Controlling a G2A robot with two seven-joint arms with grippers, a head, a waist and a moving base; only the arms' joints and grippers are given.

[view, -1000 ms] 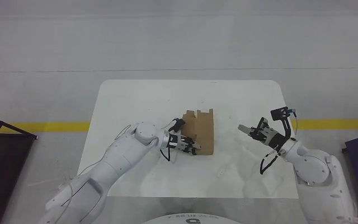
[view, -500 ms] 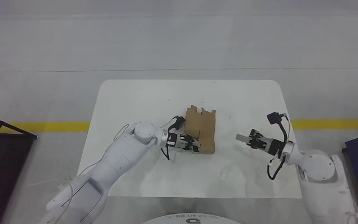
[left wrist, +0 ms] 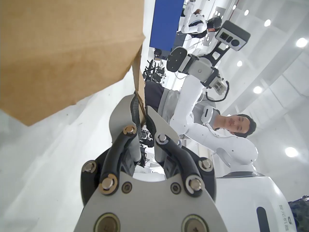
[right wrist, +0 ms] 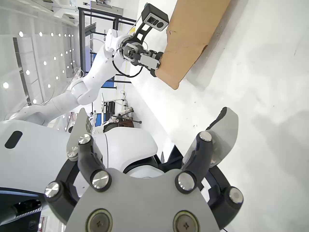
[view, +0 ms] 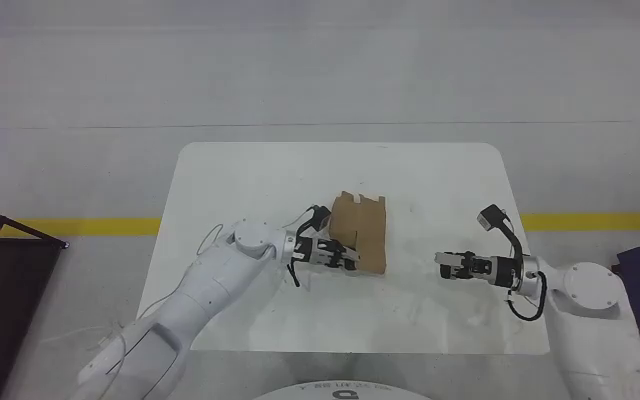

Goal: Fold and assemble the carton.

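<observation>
Pinching only a thin edge of the brown cardboard carton [view: 362,232], my left gripper [left wrist: 142,114] risks it slipping; my right gripper [right wrist: 153,117] hovers spread, empty.

Carton [view: 360,235]: one piece of plain brown cardboard, unprinted, still a flat, unassembled blank. Its far edge is cut into short notched tabs. It sits near the middle of the white table [view: 250,180]. In the right wrist view it stands tilted, with one long edge on the tabletop and the opposite side raised. The left gripper [left wrist: 142,114] is pinched onto a thin flap edge at the raised near corner.
</observation>
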